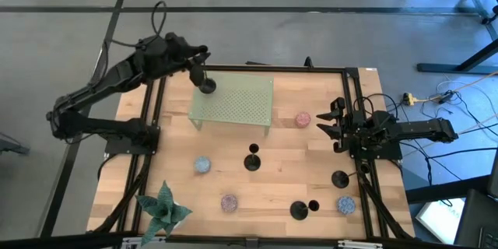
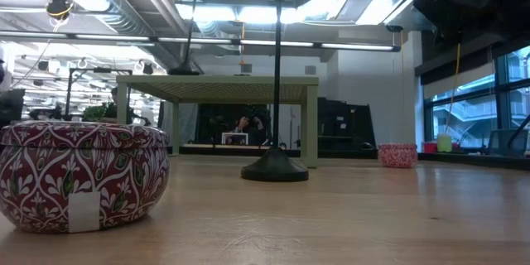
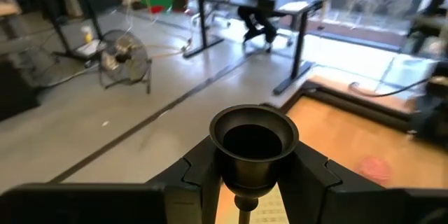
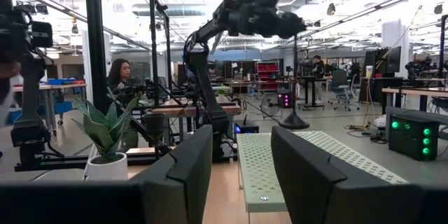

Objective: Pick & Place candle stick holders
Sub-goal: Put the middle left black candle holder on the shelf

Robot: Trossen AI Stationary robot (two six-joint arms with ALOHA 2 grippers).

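Observation:
My left gripper [image 1: 201, 64] is shut on a black candlestick holder [image 4: 294, 77] and holds it over the far left corner of a green perforated stand [image 1: 233, 101]. The holder's round base [image 1: 207, 87] hangs over the stand top. Whether it touches, I cannot tell. Three more holders stand on their bases on the table: one in the middle [image 1: 252, 160], also in the low view [image 2: 276, 166], one at the right [image 1: 340, 179], and one near the front [image 1: 299, 210]. My right gripper [image 1: 331, 121] is open and empty at the table's right edge. My left gripper pinches the holder's small cup [image 3: 253, 143] at its top end between its two fingers [image 3: 199, 175], one on each side. The fingers come from the table's far left side, across the stem. The holder hangs upright below them, stem [image 4: 295, 77] down and base lowest.
Small round tins lie about: a pink one [image 1: 303, 119] right of the stand, blue ones [image 1: 202, 165] [image 1: 345, 204], and a purple-red patterned one close in the low view [image 2: 83, 174]. A potted plant [image 1: 165, 208] stands at the near left corner.

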